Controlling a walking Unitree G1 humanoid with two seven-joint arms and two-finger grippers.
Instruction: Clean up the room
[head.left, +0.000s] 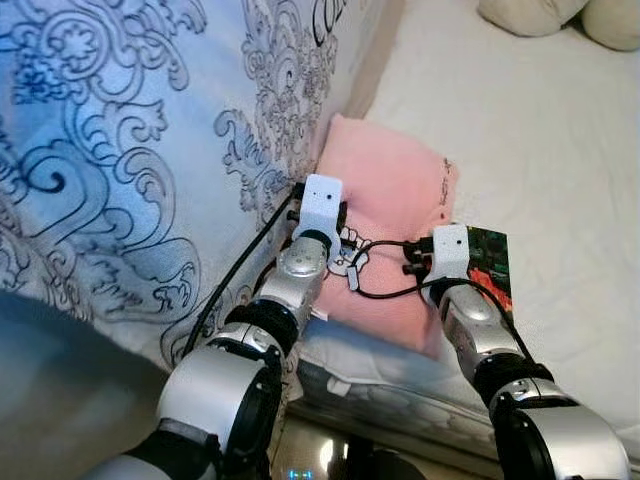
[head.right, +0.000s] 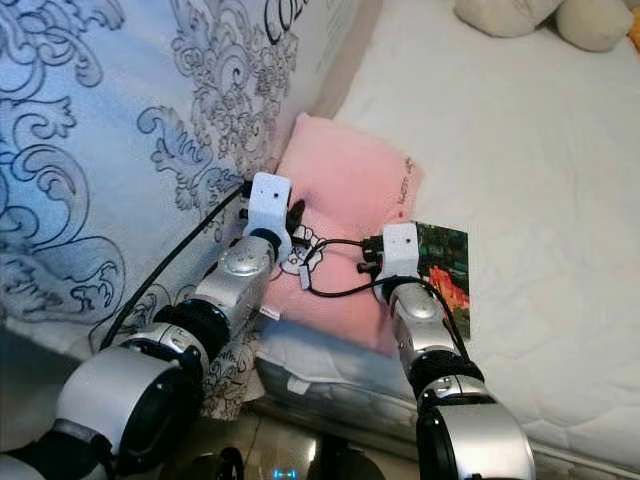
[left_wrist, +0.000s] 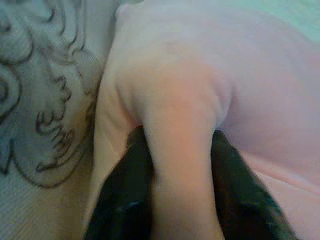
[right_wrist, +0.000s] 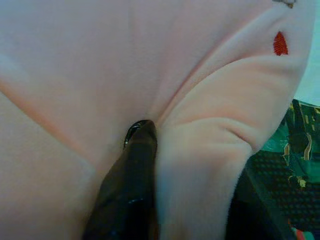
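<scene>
Pink pillow (head.left: 385, 215) lies straight ahead, left claw (left_wrist: 182, 165) and right claw (right_wrist: 192, 165) each clamped on one side of it.

Only "CO" reads, on the patterned bedspread (head.right: 285, 22).

A blue patterned quilt (head.left: 120, 150) hangs at my left over the white bed (head.left: 560, 150); cream cushions (head.left: 560, 15) sit at its far side.

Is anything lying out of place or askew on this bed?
The pink pillow sits crooked at the bed's edge, wedged against the patterned blue quilt, partly covering a green book. Both end effectors, left and right, pinch its fabric.
</scene>
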